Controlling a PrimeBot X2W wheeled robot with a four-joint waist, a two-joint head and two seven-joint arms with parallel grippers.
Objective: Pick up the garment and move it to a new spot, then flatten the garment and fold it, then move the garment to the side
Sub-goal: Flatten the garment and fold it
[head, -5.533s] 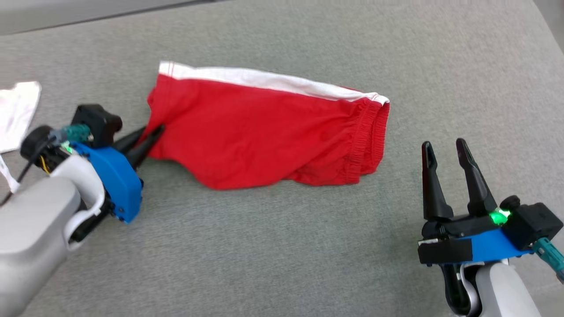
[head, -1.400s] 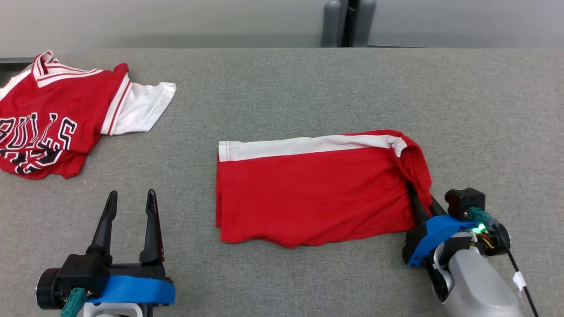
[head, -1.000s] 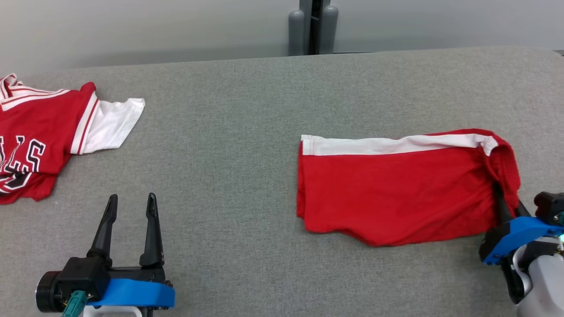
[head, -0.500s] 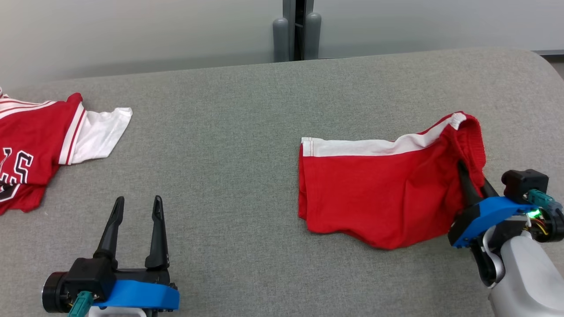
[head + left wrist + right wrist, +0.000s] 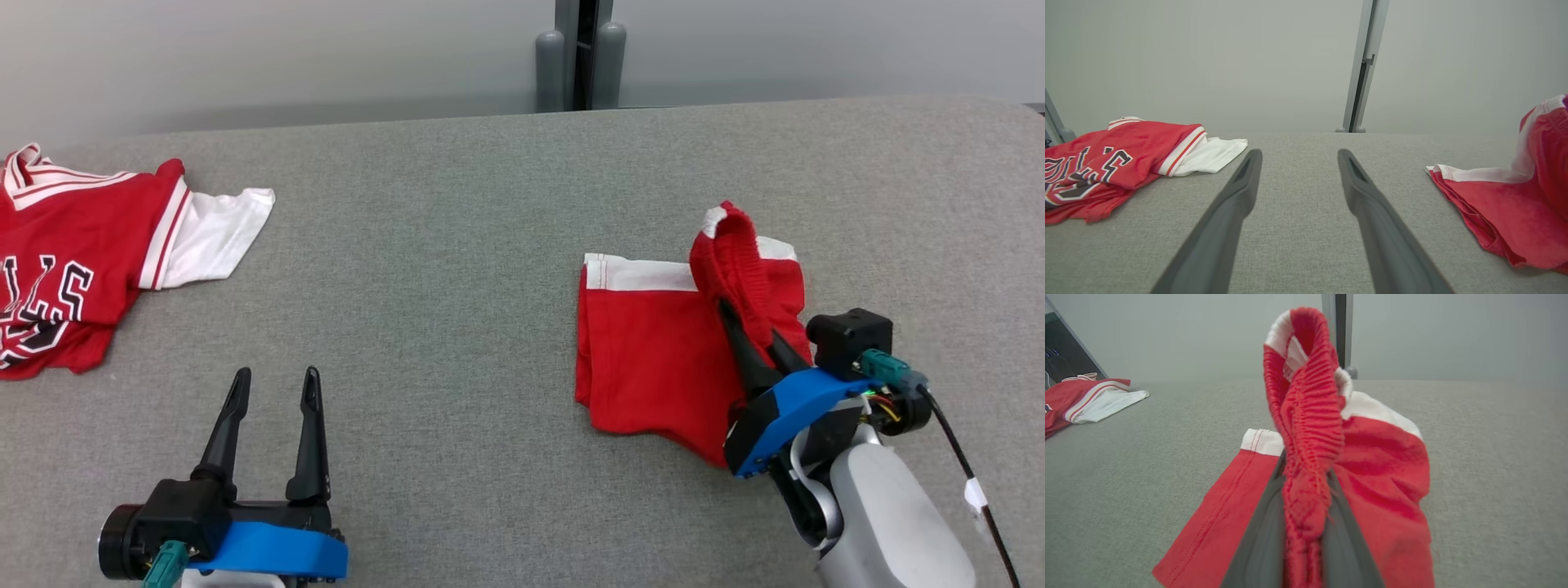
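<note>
Our right pincer (image 5: 744, 323) is clamped on the elastic waistband (image 5: 732, 261) of the shorts (image 5: 645, 359). It holds that end raised and doubled over the part lying flat on the table (image 5: 457, 245), right of centre. We judge that this grip serves the fold: a lifted end can be laid over the other. Our left pincer (image 5: 276, 377) stands wide and empty at front left, clear of the cloth. A jersey (image 5: 73, 261) lies far left, well apart.

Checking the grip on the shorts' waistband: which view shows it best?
The right wrist view: the waistband is pinched in the right gripper, close up. The head view shows it lifted, from farther off. The left wrist view cuts the lifted end off at its edge.
</note>
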